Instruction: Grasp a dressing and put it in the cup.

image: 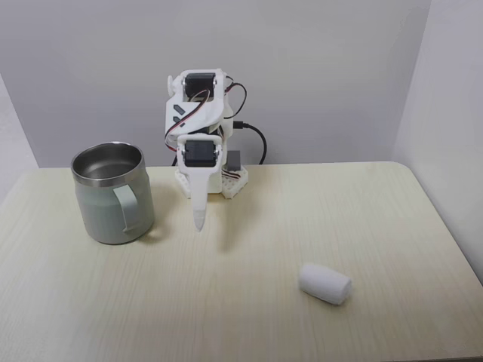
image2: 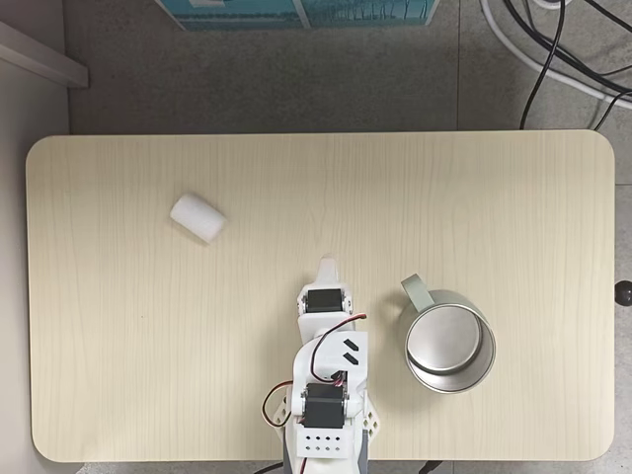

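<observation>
1. Nothing's grabbed yet: the fingers point(image: 199, 220) look pressed together, folded up at center frame.
2. The dressing point(image: 325, 283) lies lower right on the worktop point(image: 249, 302), well apart from the cup point(image: 113, 193).
3. Next up, I'd guess: reach over, spread the fingers, straddle the roll.

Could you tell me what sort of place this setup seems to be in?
Probably an indoor lab or office corner: a light wood-grain table on grey tiles, a plain grey wall behind, and loose cables on the floor.
</observation>
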Motion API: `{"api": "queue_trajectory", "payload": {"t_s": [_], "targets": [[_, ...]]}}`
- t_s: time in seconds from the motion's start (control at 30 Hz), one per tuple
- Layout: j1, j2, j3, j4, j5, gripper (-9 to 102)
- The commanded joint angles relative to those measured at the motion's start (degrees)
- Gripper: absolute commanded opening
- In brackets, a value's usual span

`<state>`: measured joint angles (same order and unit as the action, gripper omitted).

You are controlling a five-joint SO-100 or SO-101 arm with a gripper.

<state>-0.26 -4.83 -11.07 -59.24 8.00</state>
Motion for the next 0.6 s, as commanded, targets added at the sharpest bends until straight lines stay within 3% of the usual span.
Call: {"api": "queue_trajectory", "payload": {"t_s": [0.0, 0.2, 0.37, 0.57], "targets": [[0.4, -0.2, -4.6, 0.2, 3.3, 0], [-5.3, 5.8, -16.7, -3.3, 13.2, 0], [-9.9, 28.9, -37.2, -5.8, 20.6, 0], [-17.1, 55.3, -62.9, -16.2, 34.5, 6]]}}
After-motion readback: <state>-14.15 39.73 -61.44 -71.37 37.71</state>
